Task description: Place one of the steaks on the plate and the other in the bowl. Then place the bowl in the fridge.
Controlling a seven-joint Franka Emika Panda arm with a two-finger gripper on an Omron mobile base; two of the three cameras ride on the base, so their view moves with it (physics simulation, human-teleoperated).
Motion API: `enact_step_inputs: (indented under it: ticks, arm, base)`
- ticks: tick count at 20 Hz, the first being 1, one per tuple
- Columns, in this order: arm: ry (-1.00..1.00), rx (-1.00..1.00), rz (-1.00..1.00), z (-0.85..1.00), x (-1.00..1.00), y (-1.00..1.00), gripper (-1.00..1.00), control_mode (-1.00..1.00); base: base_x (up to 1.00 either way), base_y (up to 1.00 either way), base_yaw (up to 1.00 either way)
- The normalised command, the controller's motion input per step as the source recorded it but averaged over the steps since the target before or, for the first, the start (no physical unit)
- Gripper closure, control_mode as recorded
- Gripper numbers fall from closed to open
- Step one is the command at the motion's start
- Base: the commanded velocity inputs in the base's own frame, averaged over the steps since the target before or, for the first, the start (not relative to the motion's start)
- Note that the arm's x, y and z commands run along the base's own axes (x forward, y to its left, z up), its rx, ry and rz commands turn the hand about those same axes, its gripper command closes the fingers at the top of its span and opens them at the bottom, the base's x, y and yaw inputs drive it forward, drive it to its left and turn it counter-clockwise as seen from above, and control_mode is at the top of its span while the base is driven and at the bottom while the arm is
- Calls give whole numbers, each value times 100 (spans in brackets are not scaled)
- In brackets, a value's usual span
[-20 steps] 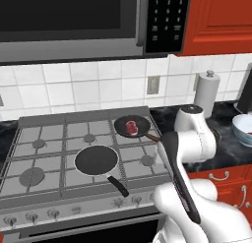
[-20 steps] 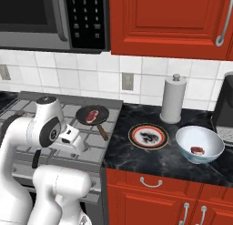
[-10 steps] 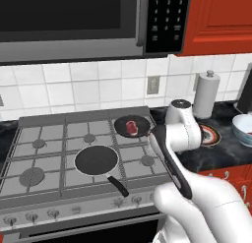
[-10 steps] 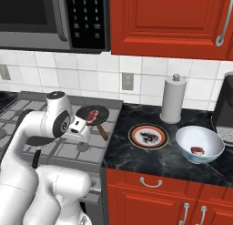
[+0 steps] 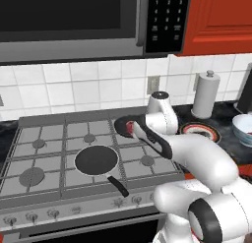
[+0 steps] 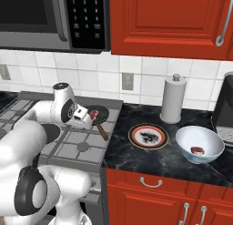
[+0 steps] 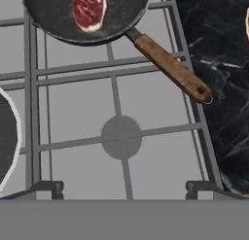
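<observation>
Raw dark-red marbled steak (image 7: 89, 9) lies in black round frying pan with brown wooden handle (image 7: 82, 15), just ahead of hand (image 6: 83, 117). Second steak (image 6: 197, 150) sits in glossy pale bowl (image 6: 200, 144) on counter, well apart from hand.

Steak likely soft, limp, slippery, light; best pinched across narrow middle.

Hand spread wide, holding nothing.

Versus a second ago: arm has swung forward, hand now over stove near pan; steaks, red-rimmed plate (image 6: 148, 136) unmoved.

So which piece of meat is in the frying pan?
The steak on the stove sits in the black frying pan. The other steak lies in the bowl.
</observation>
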Motion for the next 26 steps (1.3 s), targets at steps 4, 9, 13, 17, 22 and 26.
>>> enact_step_inputs:
  ticks: [4, 9, 13, 17, 22, 26]
  arm:
    - [3, 0, 0, -4, 92, 2, -100, -100]
    - [1, 0, 0, -3, 85, 0, -100, -100]
    - [4, 0, 0, -15, 62, 5, -100, -100]
    - [2, 0, 0, -29, 46, 2, -100, -100]
    - [0, 0, 0, -31, 39, 1, -100, -100]
    - [0, 0, 0, -24, 26, 16, -100, -100]
  base:
    - [0, 0, 0]
    - [0, 0, 0]
    - [0, 0, 0]
    - [0, 0, 0]
    - [0, 0, 0]
    - [0, 0, 0]
